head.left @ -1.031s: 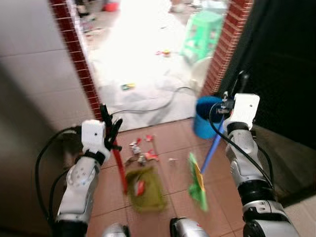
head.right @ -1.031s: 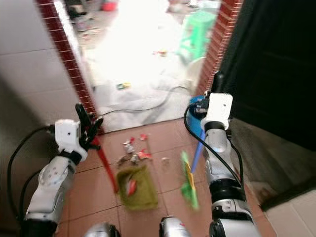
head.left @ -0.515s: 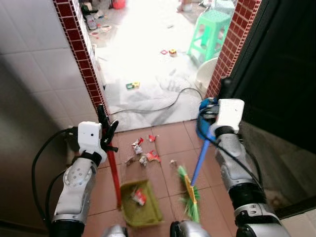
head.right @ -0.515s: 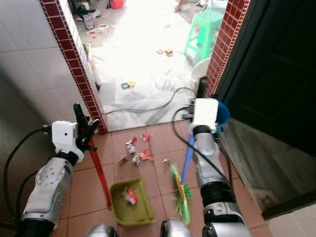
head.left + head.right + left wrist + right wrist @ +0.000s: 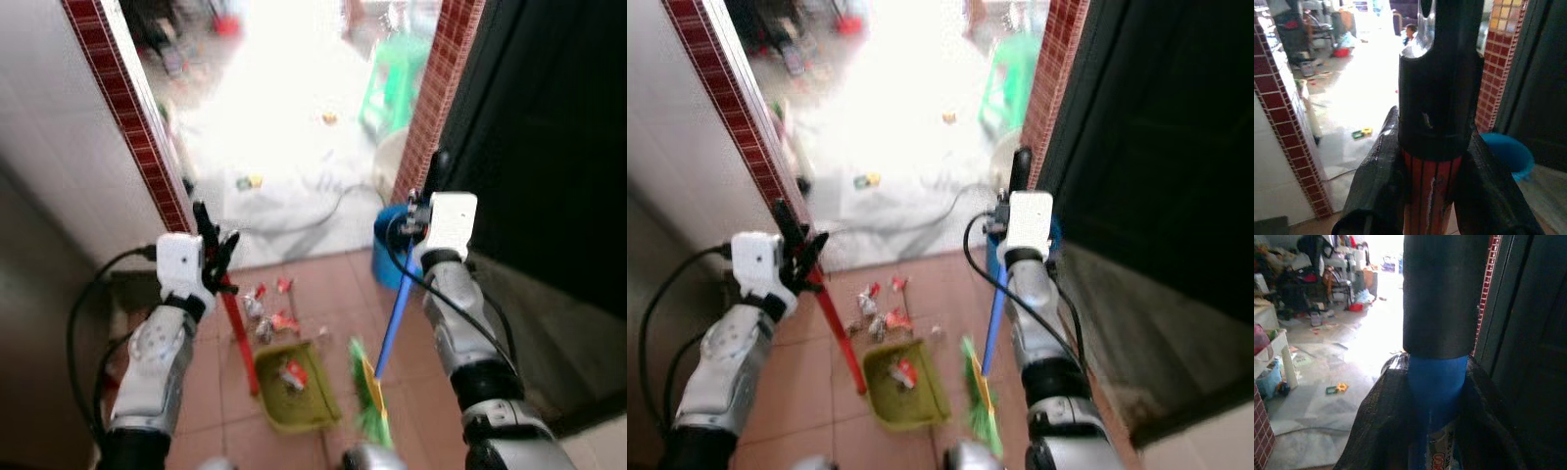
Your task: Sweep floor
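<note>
Both silver arms reach forward, forearms raised. The left gripper [image 5: 216, 257] points up, its black fingers [image 5: 1378, 181] clamped on a red handle [image 5: 1432, 196]. The right gripper [image 5: 428, 196], held higher, has its fingers [image 5: 1383, 416] closed round a blue handle [image 5: 1436, 396].

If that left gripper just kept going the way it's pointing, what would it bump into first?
Probably nothing close. The left gripper, clamped on the red dustpan handle, points out through the doorway over a bright floor; the red-brick door edge lies off to one side. Depth beyond is unclear.
</note>
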Tool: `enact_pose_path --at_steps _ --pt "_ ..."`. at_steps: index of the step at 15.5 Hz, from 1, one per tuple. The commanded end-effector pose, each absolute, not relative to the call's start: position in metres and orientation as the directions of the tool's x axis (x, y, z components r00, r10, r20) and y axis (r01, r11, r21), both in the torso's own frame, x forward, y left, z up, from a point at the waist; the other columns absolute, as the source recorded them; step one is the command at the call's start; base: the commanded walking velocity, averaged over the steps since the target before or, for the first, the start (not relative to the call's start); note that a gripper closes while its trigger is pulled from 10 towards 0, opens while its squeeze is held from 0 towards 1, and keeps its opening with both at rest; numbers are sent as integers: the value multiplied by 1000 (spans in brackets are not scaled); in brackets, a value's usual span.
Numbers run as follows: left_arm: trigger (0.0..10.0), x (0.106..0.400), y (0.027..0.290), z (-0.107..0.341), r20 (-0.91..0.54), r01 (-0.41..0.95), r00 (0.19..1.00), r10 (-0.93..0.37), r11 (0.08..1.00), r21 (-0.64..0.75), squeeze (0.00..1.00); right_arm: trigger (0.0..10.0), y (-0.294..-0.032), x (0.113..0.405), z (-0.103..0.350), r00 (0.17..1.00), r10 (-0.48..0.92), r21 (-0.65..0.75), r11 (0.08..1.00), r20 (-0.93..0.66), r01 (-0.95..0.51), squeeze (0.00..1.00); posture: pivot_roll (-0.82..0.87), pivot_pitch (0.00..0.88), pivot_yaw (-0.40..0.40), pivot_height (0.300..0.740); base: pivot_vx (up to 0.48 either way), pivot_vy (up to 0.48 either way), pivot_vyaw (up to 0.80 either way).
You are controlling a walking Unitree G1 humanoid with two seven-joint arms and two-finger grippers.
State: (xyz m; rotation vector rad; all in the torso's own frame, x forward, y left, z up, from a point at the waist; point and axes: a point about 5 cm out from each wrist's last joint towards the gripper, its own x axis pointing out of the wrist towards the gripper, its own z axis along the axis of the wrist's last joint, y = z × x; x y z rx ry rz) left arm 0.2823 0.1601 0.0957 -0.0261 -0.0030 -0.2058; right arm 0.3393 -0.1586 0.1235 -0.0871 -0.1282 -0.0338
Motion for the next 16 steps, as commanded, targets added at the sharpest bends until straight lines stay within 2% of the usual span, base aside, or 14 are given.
enact_pose_path --at_steps 1,6,16 --pt "10000 287 157 107 55 228 972 -227 974 -8 0 10000 -165 343 136 982 -39 -97 994 183 58 0 -78 0 42 740 0 -292 0" --pt "10000 291 155 107 57 235 971 -234 972 -10 0 10000 -170 347 142 979 -55 -103 992 197 76 0 -85 0 46 740 0 -279 0" --pt "10000 292 155 109 89 173 982 -169 984 -33 0 10000 -179 347 138 982 -48 -133 988 183 73 0 -87 0 21 740 0 0 0"
